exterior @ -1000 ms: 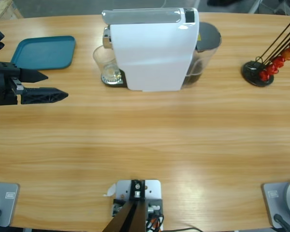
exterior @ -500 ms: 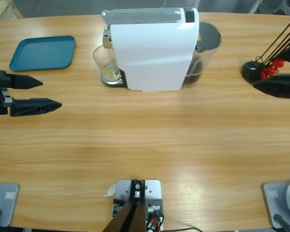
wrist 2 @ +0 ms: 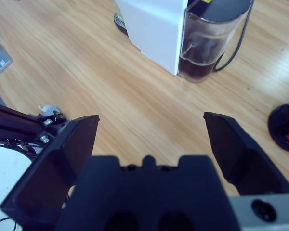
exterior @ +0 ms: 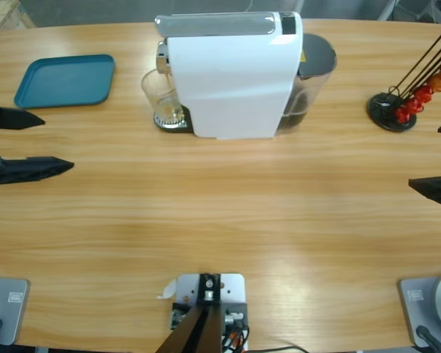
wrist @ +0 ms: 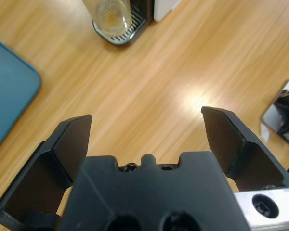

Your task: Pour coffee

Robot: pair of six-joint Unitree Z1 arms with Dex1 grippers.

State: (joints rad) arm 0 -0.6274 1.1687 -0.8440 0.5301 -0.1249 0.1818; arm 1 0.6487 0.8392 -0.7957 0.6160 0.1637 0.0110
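A white coffee machine [exterior: 231, 77] stands at the back middle of the table. A clear glass [exterior: 160, 95] sits under its spout on the drip tray [wrist: 118, 36]. Only a pale tan patch [wrist: 109, 12] shows at the glass's bottom, and I cannot tell whether it is the coffee. My left gripper [exterior: 57, 142] hovers at the left edge, open and holding nothing, well short of the glass; its wide-apart jaws [wrist: 147, 118] frame bare wood. My right gripper [exterior: 425, 157] pokes in from the right edge, open and holding nothing [wrist 2: 150, 119], and faces the machine's tank side.
A teal tray [exterior: 65, 79] lies at the back left. A black capsule stand [exterior: 392, 112] with red capsules [exterior: 419, 99] stands at the back right, just above the right gripper. The machine's water tank [wrist 2: 202, 45] has a black cable behind it.
The left gripper has drawn back to the left and its jaws have spread wider. The right gripper came in from the right edge and dropped below the capsule stand.
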